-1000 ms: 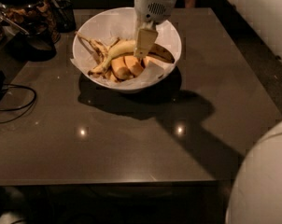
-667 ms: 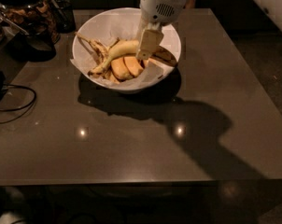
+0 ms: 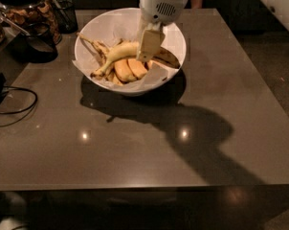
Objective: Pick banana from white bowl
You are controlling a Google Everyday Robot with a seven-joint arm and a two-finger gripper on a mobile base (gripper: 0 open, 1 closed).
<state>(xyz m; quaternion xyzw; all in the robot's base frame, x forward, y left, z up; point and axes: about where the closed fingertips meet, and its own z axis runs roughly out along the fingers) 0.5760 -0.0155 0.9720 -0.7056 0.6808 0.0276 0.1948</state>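
Note:
The white bowl (image 3: 87, 35) with a paper lining stands at the back middle of the dark table. The banana (image 3: 116, 54), long, curved and pale yellow, lies across the bowl; its dark end (image 3: 169, 59) points right. Shorter orange-yellow bananas (image 3: 130, 70) lie in front of it, and a thin shrivelled one (image 3: 99, 48) lies to the left. My gripper (image 3: 146, 56) reaches down from above into the bowl, right at the banana's middle and covering that part of it.
A dark glass jar (image 3: 25, 8) and a dark cup (image 3: 65, 14) stand at the back left, with a black dish (image 3: 37, 46) in front of them. A black cable (image 3: 15, 110) lies at the left edge. The table's front edge (image 3: 135, 188) is near.
The gripper has stayed over the banana's middle, at about the same height. A large white part of the robot at the lower right has left the view.

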